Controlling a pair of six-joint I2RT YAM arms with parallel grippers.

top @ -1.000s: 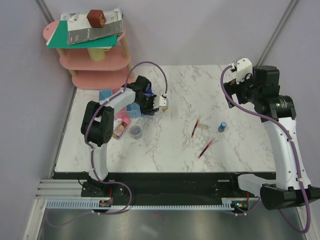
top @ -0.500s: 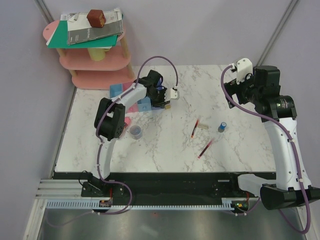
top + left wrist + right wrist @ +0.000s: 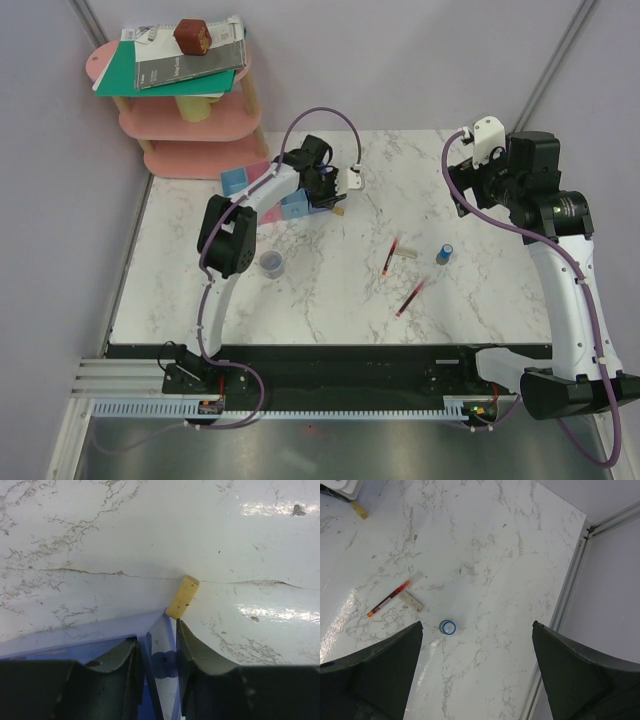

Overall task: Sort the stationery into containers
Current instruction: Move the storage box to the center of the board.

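Bins [image 3: 236,181]: joined row, near the far left corner of the worktop [image 3: 330,310]. Left gripper [image 3: 156,635]: closed on the corner of the purple-blue bin [image 3: 75,637], a finger on either side of its wall. Tan eraser [image 3: 183,597]: on the worktop, just beside that corner. Round clear piece [image 3: 270,263]: beside the left arm, towards the left edge. Red pen [image 3: 389,257], second red pen [image 3: 411,297], second eraser [image 3: 407,253], blue cylinder [image 3: 443,253]: loose, right of centre, near one another. Right gripper [image 3: 475,630]: fingers wide apart, holding nothing, raised above the blue cylinder.
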